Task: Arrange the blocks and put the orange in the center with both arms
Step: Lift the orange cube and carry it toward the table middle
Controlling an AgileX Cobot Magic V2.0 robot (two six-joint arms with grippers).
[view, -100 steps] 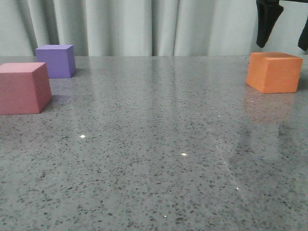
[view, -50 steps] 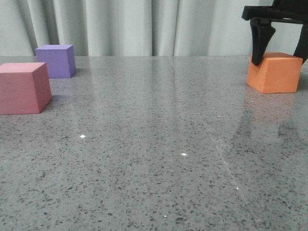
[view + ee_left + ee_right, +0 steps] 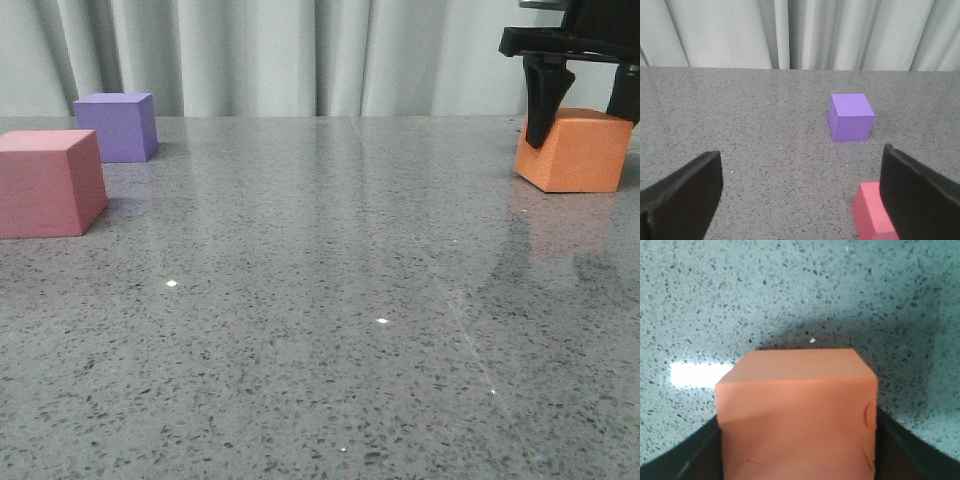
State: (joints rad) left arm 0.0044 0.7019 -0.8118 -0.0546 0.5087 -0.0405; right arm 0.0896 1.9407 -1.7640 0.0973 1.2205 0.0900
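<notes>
At the far right of the grey speckled worktop point(image 3: 330, 300), front view, the orange cube point(image 3: 575, 150) sits flat on the surface with the right end effector point(image 3: 585, 115) lowered over it. One black finger point(image 3: 543, 100) stands against the cube's left face; the other is cut off by the frame edge. Right wrist view: cube point(image 3: 797, 410) fills the gap between the two dark fingers, one close on each side; whether they are pressing it cannot be told, and the cube is not lifted. Far left, front view: pink-red cube point(image 3: 48, 183) nearest the camera, purple cube point(image 3: 118, 126) just behind it, a small gap between them. Left end effector point(image 3: 800, 195) seen only in its wrist view, fingers spread wide and holding nothing, above the worktop with the purple cube point(image 3: 851, 117) ahead and a corner of the pink-red cube point(image 3: 872, 212) beside one finger. Grey pleated curtain point(image 3: 300, 55) behind the worktop.
</notes>
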